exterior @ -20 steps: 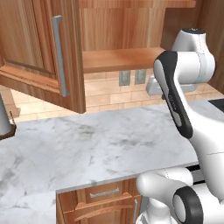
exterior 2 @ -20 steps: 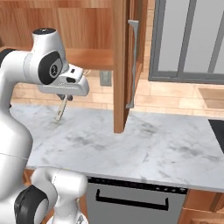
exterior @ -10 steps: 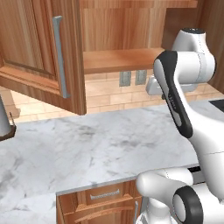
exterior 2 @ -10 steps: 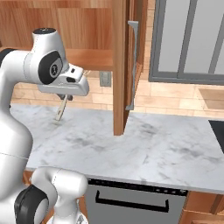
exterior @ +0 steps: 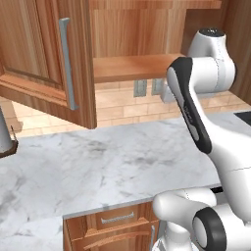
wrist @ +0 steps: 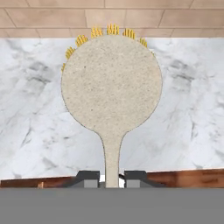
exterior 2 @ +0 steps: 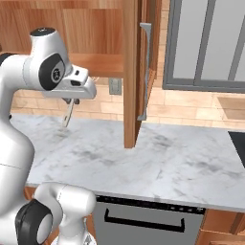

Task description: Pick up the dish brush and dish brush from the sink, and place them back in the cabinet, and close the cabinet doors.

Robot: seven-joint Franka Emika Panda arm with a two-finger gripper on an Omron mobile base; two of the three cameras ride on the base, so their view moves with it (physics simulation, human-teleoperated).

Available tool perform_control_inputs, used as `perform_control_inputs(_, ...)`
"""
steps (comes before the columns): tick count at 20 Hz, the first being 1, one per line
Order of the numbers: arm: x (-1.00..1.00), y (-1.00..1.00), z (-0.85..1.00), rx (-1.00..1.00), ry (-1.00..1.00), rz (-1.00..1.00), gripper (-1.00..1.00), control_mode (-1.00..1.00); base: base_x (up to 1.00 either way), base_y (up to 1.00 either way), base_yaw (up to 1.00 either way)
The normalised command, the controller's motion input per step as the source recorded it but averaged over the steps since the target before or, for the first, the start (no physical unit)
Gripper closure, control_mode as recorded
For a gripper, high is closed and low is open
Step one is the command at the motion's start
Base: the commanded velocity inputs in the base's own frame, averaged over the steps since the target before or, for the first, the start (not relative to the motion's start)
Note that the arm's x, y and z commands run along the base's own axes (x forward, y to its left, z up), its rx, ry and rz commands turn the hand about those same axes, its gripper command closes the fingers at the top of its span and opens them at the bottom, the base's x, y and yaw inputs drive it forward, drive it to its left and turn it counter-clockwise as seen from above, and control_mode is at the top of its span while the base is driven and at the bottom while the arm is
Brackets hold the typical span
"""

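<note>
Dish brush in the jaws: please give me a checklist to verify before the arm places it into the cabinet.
1. Brush held: ok. The jaws are shut on the handle of the dish brush, in the gripper.
2. Brush off the counter: ok; it hangs below the hand, above the marble.
3. Cabinet doors open: ok. Left door and right door both stand swung out.
4. Free shelf space: ok where it shows.
5. Path past the right door's edge: cannot tell.
6. Second brush's place: cannot tell.
</note>
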Motion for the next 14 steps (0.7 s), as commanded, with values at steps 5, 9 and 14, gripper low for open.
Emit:
perform_control_inputs(5, 0.21, 0.0, 0.12, -0.01, -0.15, 0.0, 1.0, -1.0, 0.0, 0.0, 0.0)
perform_control_inputs(9, 0.2, 0.0, 0.2, 0.0, -0.12, 0.0, 1.0, -1.0, 0.0, 0.0, 0.0)
perform_control_inputs(14, 0.2, 0.0, 0.14, 0.0, -0.13, 0.0, 1.0, -1.0, 0.0, 0.0, 0.0)
